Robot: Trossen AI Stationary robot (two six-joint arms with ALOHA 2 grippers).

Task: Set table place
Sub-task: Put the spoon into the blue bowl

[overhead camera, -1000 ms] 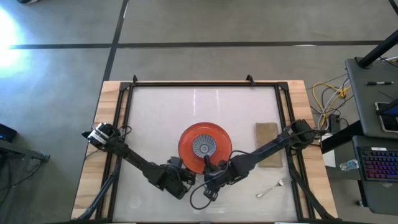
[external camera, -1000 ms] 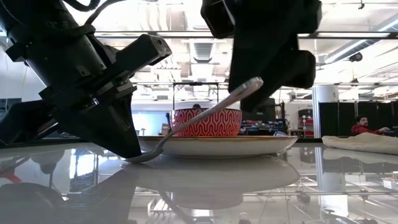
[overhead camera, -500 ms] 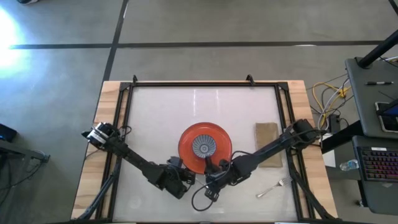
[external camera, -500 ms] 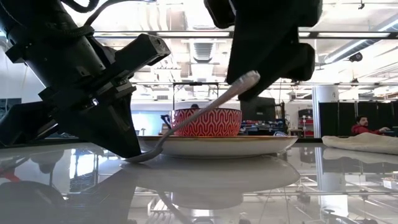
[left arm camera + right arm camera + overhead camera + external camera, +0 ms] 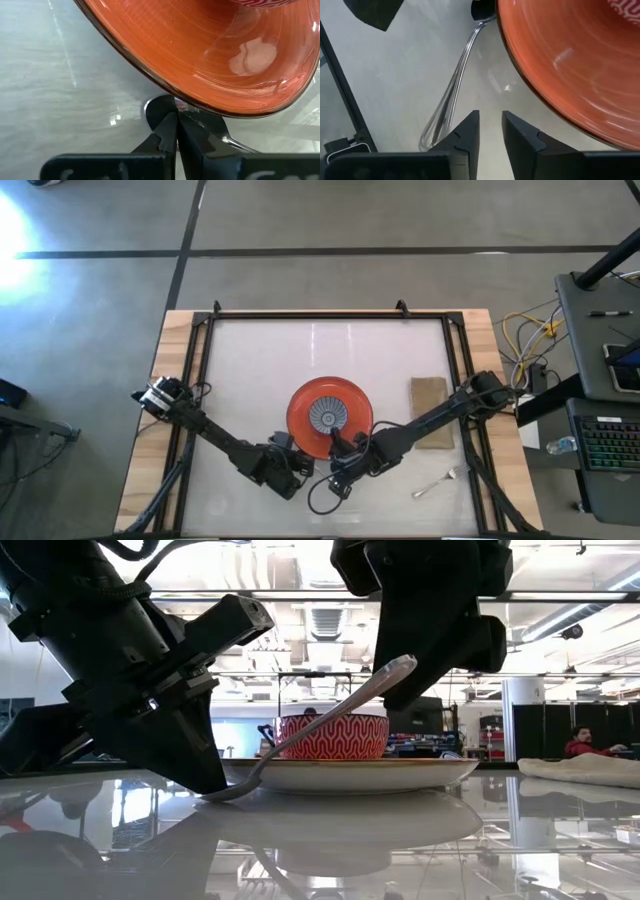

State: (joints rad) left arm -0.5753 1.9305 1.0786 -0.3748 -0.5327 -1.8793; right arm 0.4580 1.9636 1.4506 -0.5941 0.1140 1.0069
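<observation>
On the white table point(image 5: 250, 360) an orange plate point(image 5: 350, 402) with a patterned bowl point(image 5: 333, 737) sat near the middle, a napkin point(image 5: 428, 410) beside the plate and a fork point(image 5: 440, 483) not yet placed. The left gripper point(image 5: 177, 131), fingers pressed together, pinned the bowl end of a spoon point(image 5: 451, 95) at the plate's rim. The right gripper point(image 5: 490, 131), fingers apart beside the handle, had narrowed since a second earlier.
</observation>
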